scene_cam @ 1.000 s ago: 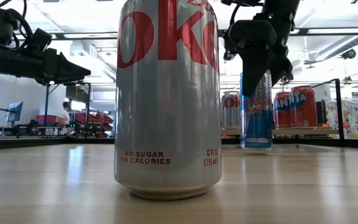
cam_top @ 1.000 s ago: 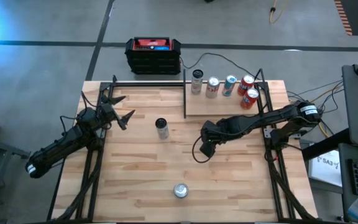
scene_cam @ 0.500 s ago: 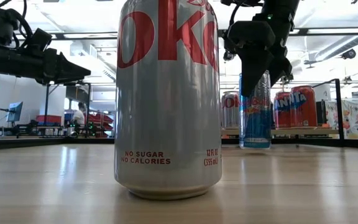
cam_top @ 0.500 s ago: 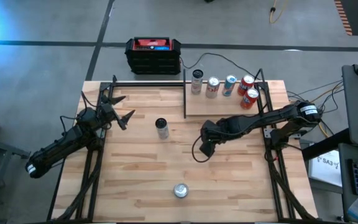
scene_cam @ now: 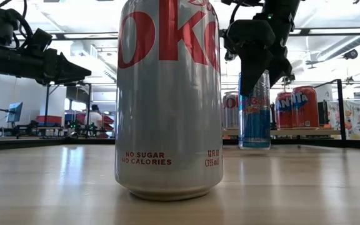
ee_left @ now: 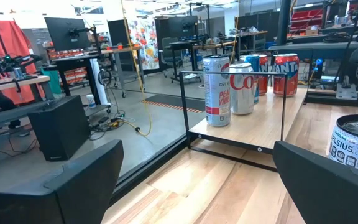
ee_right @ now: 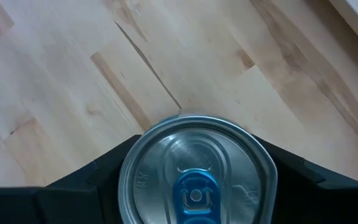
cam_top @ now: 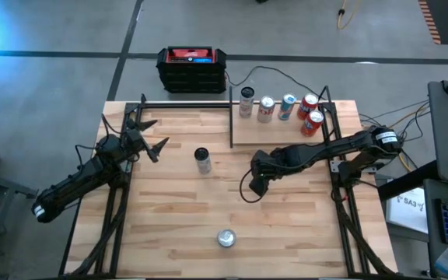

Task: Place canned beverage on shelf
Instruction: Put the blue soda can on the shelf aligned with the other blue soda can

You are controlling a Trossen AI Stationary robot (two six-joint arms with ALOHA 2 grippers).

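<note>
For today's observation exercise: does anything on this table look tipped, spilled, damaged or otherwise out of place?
Nothing stands out. The five cans on the shelf stand upright, as do the Diet Coke can and the Celsius can on the tabletop. The right gripper holds the blue-tabbed can upright. No spills or dents show.

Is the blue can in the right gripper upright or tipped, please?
Upright. The blue can hangs vertical in the low view under the right gripper, and the right wrist view looks squarely down on its lid.
</note>
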